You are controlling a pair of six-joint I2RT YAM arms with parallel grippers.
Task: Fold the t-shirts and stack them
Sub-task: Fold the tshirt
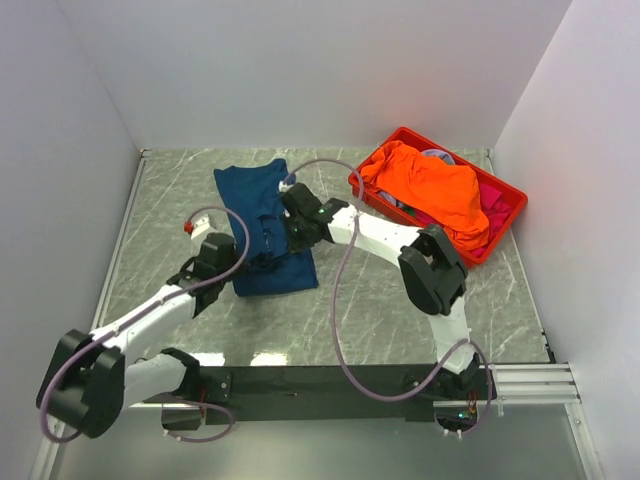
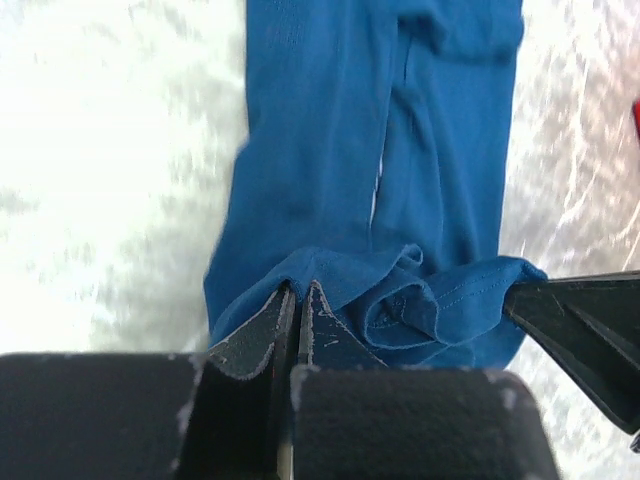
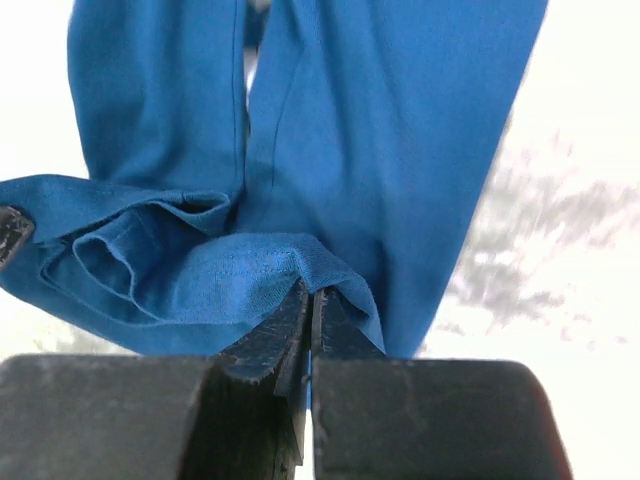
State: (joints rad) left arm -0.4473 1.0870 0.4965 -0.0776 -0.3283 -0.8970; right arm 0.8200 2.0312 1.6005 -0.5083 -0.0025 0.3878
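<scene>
**Both end effectors pinching the navy shirt's near edge**

I am seeing the navy-blue t-shirt [image 1: 262, 225] lying as a long, narrow folded band on the counter [image 1: 170, 200], left of centre. The soft knit is rumpling into rolled folds at its near end, where a stitched hem is showing. The left end effector [image 2: 298, 290] is clamped tight on that bunched edge, and the right end effector [image 3: 310, 292] is clamped on the same edge just beside it. The counter is looking glossy, grey-green and marbled, with plain white walls standing on three sides. At the far right, the orange t-shirt [image 1: 430, 190] is lying heaped over a magenta-pink t-shirt [image 1: 493, 208] in a red plastic crate [image 1: 512, 191].
</scene>
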